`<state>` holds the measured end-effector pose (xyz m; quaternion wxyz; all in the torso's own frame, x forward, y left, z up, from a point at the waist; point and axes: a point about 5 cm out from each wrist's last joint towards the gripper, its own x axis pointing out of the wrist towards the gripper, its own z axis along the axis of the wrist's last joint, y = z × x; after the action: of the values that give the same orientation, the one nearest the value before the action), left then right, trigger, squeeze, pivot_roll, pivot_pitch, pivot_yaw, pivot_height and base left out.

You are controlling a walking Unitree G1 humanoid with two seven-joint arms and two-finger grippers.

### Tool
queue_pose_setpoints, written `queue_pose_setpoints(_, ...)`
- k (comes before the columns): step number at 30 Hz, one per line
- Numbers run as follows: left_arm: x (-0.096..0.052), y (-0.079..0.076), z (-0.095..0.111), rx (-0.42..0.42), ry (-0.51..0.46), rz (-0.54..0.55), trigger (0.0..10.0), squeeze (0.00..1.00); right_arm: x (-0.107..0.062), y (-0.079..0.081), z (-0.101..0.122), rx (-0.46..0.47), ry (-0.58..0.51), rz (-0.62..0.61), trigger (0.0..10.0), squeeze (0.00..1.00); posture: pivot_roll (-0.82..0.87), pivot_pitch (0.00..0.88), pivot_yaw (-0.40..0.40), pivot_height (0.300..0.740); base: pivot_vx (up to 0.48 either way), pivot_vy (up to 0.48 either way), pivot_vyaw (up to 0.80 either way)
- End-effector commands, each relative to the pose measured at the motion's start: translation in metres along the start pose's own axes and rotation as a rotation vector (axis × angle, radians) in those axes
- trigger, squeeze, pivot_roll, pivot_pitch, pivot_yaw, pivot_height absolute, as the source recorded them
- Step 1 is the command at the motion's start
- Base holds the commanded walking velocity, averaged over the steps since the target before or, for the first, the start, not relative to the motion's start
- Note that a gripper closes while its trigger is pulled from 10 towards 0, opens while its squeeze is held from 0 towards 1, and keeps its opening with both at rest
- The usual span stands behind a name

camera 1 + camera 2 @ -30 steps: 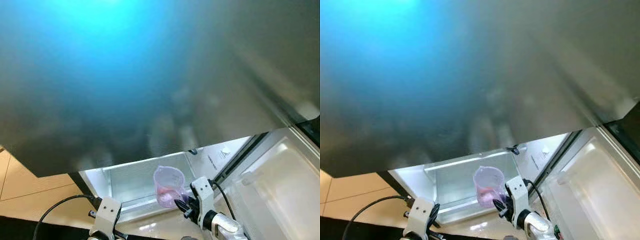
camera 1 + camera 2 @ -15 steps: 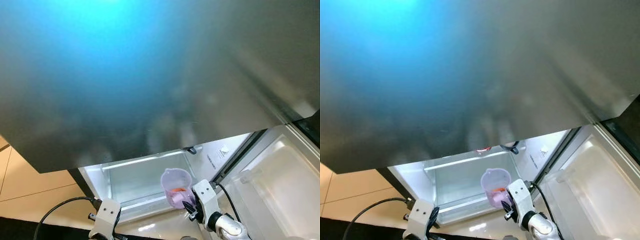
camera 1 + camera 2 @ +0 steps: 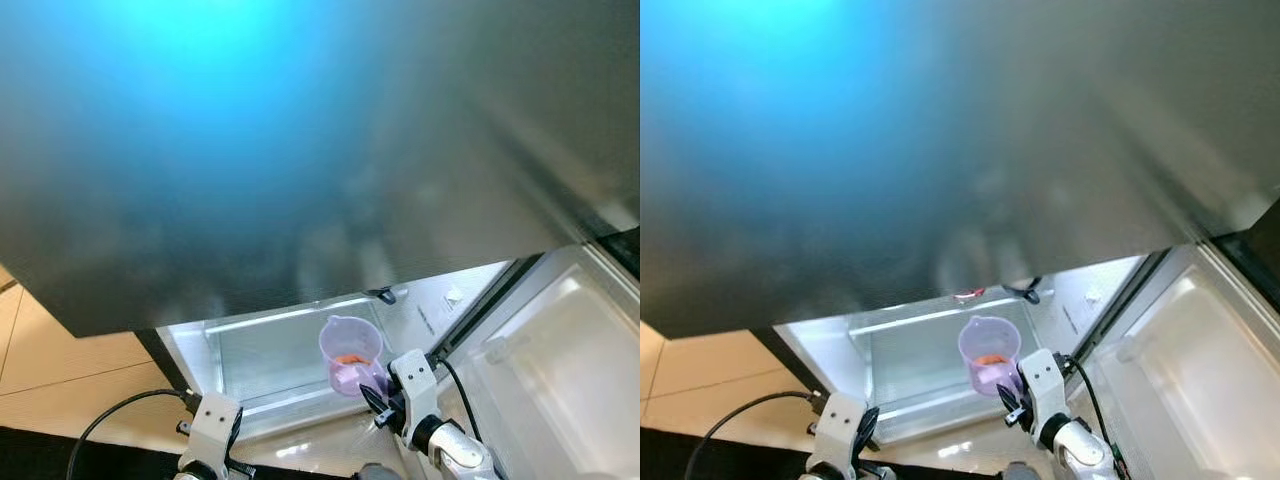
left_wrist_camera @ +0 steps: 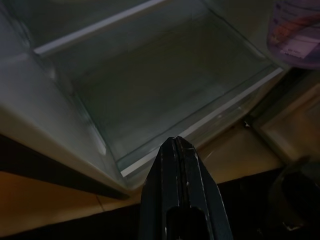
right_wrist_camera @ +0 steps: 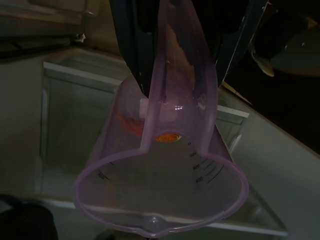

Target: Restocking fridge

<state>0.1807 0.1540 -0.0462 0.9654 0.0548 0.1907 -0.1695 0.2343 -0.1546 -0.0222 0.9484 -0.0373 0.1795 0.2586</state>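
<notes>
A translucent purple measuring cup (image 3: 350, 352) with an orange piece inside hangs in front of the lit fridge compartment (image 3: 280, 345). My right gripper (image 3: 376, 396) is shut on the cup's handle (image 5: 175, 75), black fingers (image 5: 132, 50) on either side of it. The cup (image 5: 165, 165) tilts with its mouth toward the wrist camera, above a clear drawer (image 5: 65, 120). My left gripper (image 4: 176, 142) is shut with nothing in it, pointing at the front edge of the clear drawer (image 4: 150, 80). Its wrist (image 3: 212, 428) sits low at the left.
A big blurred grey panel (image 3: 300, 150) with a blue glare hangs overhead. The open fridge door (image 3: 560, 370) with white bins stands at the right. Beige floor tiles (image 3: 60, 370) lie at the left. A black cable (image 3: 110, 415) loops by the left wrist.
The right gripper has carried the cup a little right and farther toward the compartment. The cup has tipped, so the orange piece inside now shows. The left arm stays put.
</notes>
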Motion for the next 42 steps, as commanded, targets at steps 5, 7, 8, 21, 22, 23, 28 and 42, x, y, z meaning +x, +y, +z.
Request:
queue_pose_setpoints(5, 0.000, -0.004, 0.000, 0.000, -0.006, -0.021, 10.0, 0.00, -0.003, -0.003, 0.003, 0.000, -0.040, -0.008, 10.0, 0.00, -0.12, 0.134, -0.041, 0.650, 0.000, 0.000, 0.00)
queue_pose_setpoints(7, 0.000, -0.004, 0.000, 0.000, -0.007, -0.022, 10.0, 0.00, -0.003, -0.003, 0.007, -0.001, -0.065, -0.010, 10.0, 0.00, -0.12, 0.131, -0.042, 0.641, 0.000, 0.000, 0.00)
queue_pose_setpoints(8, 0.000, -0.004, 0.000, 0.000, -0.008, -0.022, 10.0, 0.00, -0.003, -0.003, 0.008, -0.002, -0.076, -0.012, 10.0, 0.00, -0.12, 0.131, -0.042, 0.636, 0.000, 0.000, 0.00)
queue_pose_setpoints(21, 0.009, -0.005, 0.015, 0.025, -0.072, -0.048, 10.0, 0.00, 0.007, -0.009, 0.043, -0.031, -0.210, 0.000, 10.0, 0.00, -0.13, 0.122, -0.047, 0.636, 0.000, 0.000, 0.00)
queue_pose_setpoints(22, 0.010, -0.006, 0.016, 0.026, -0.078, -0.049, 10.0, 0.00, 0.007, -0.009, 0.046, -0.033, -0.220, 0.001, 10.0, 0.00, -0.13, 0.122, -0.047, 0.636, 0.000, 0.000, 0.00)
queue_pose_setpoints(23, 0.010, -0.006, 0.016, 0.026, -0.078, -0.049, 10.0, 0.00, 0.007, -0.009, 0.046, -0.033, -0.220, 0.001, 10.0, 0.00, -0.13, 0.122, -0.047, 0.636, 0.000, 0.000, 0.00)
queue_pose_setpoints(28, 0.015, -0.006, 0.023, 0.030, -0.102, -0.051, 10.0, 0.00, 0.009, -0.009, 0.056, -0.042, -0.251, 0.026, 10.0, 0.00, -0.13, 0.120, -0.049, 0.626, 0.000, 0.000, 0.00)
queue_pose_setpoints(42, 0.017, -0.009, 0.026, 0.032, -0.116, -0.055, 10.0, 0.00, 0.010, -0.011, 0.073, -0.046, -0.312, 0.031, 10.0, 0.00, -0.14, 0.126, -0.052, 0.621, 0.000, 0.000, 0.00)
